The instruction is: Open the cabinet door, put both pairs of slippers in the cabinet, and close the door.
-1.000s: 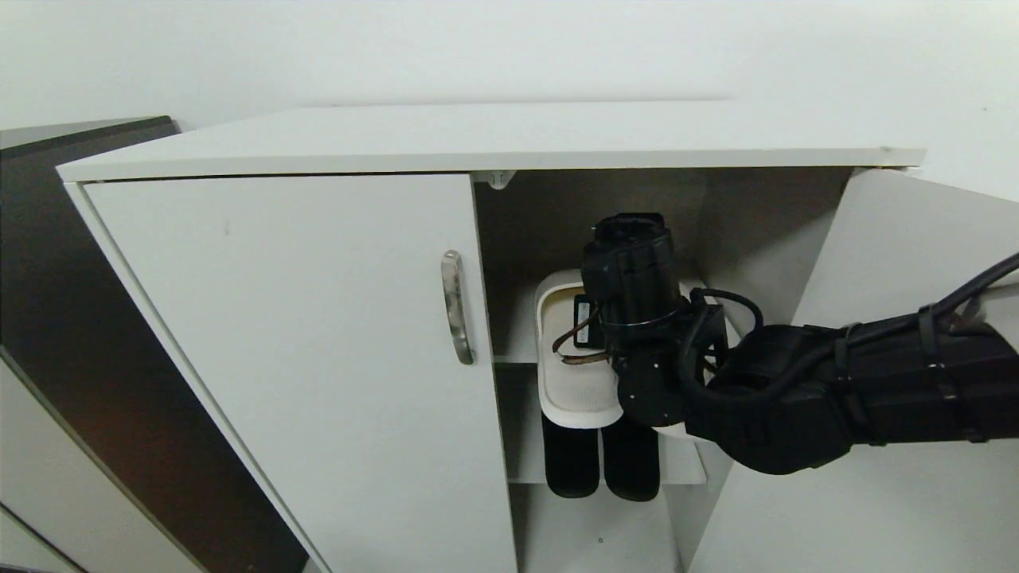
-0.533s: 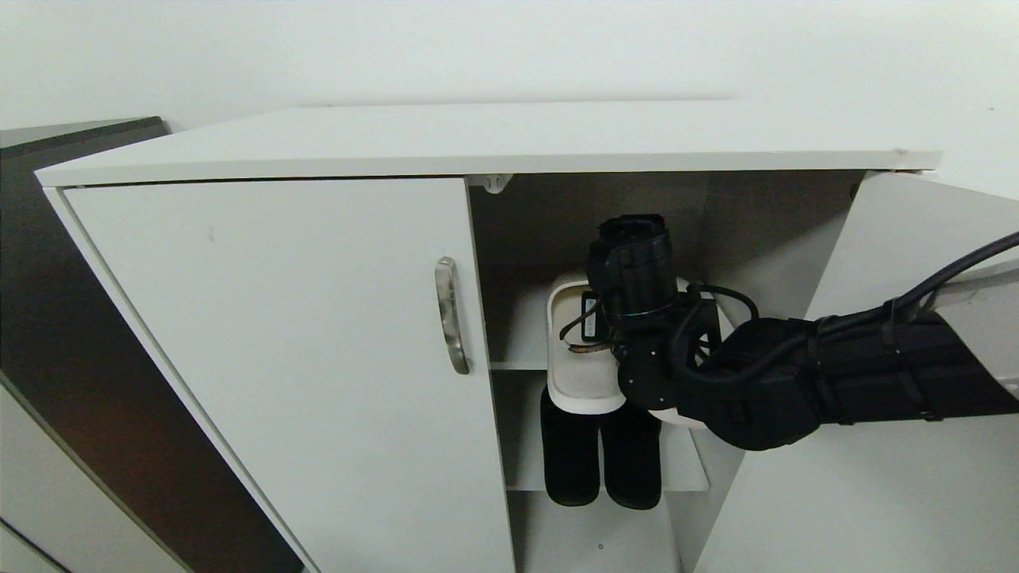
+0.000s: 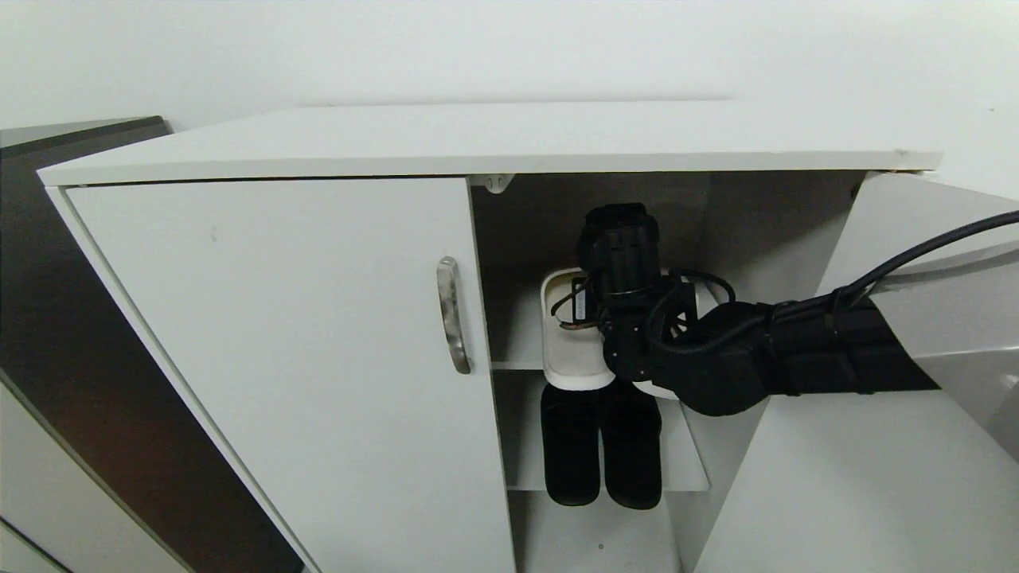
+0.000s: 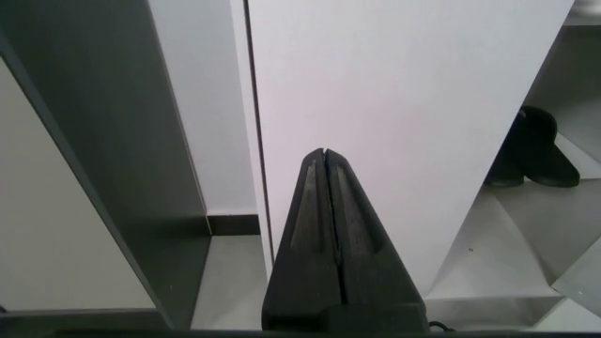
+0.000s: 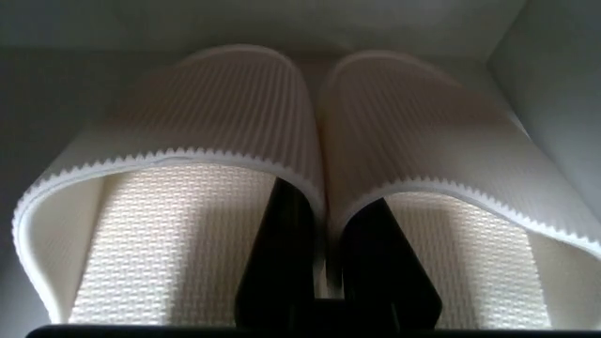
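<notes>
The white cabinet (image 3: 478,143) has its right door (image 3: 860,485) swung open and its left door (image 3: 302,342) closed. A pair of black slippers (image 3: 601,446) lies on the lower shelf (image 3: 689,469), heels over the front edge. My right arm (image 3: 716,358) is inside the cabinet at the upper shelf (image 3: 517,350), with the white slippers (image 3: 569,354) under its wrist. My right gripper (image 5: 329,268) is shut on the white slippers (image 5: 235,113), pinching their touching inner walls between its fingers (image 5: 277,253). My left gripper (image 4: 326,160) is shut and empty before the closed door (image 4: 404,113).
A metal handle (image 3: 451,314) sits on the closed left door. A dark panel of other furniture (image 3: 80,318) stands to the cabinet's left. The black slippers (image 4: 535,150) show past the closed door's edge. The cabinet's bottom compartment (image 3: 593,533) has bare floor.
My right arm has pushed the white slippers deeper into the cabinet, onto the upper shelf, uncovering more of the black pair. The head camera shifted slightly early on.
</notes>
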